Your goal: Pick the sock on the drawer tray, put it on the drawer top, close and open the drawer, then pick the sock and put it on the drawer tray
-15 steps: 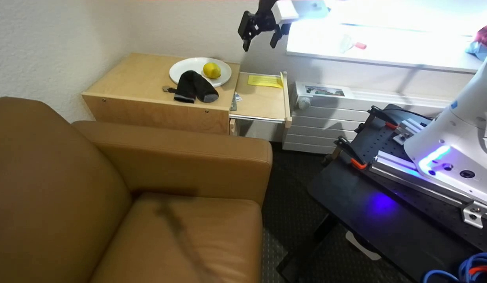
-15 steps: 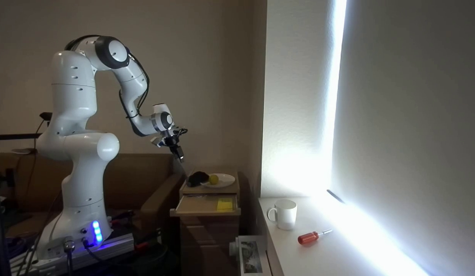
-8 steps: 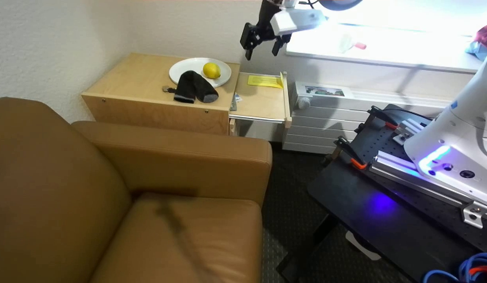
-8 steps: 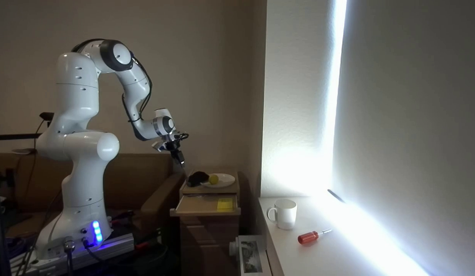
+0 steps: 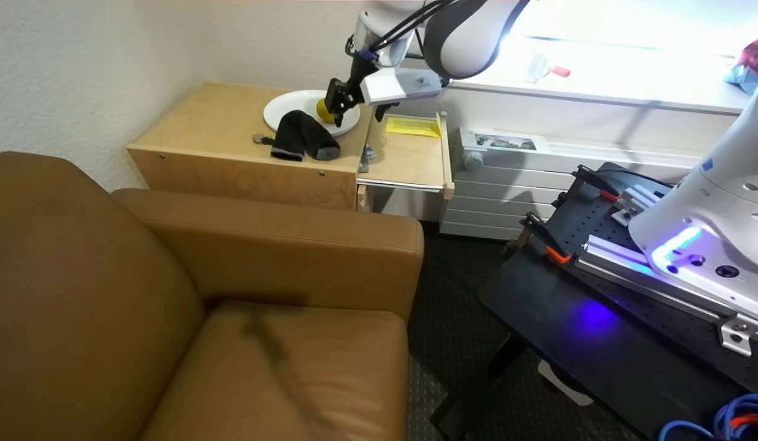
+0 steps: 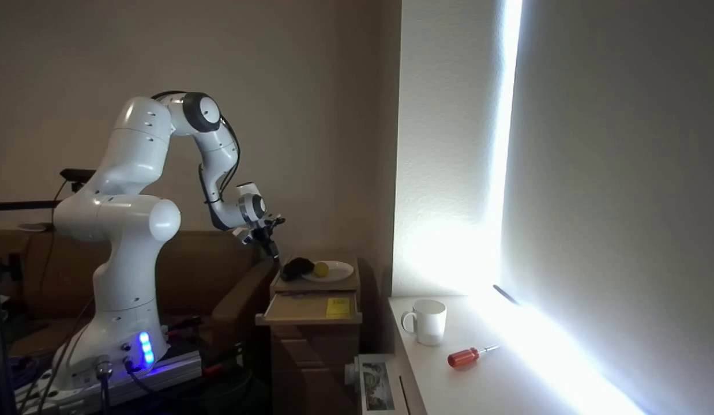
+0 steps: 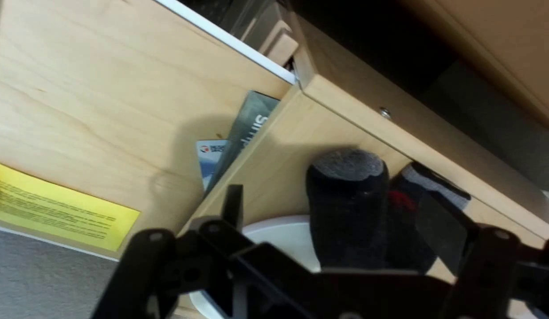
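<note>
Exterior view: end effector (image 5: 359, 119) nearer sock (image 5: 298, 127).

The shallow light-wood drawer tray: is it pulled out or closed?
Pulled out: in both exterior views, the drawer tray extends beyond the flat tan wooden cabinet top.

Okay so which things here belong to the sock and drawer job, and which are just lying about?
For the job:
black sock
drawer
drawer tray
drawer top

Just lying about:
white plate
yellow fruit
yellow paper
printed cards
white mug
red-handled screwdriver
</note>
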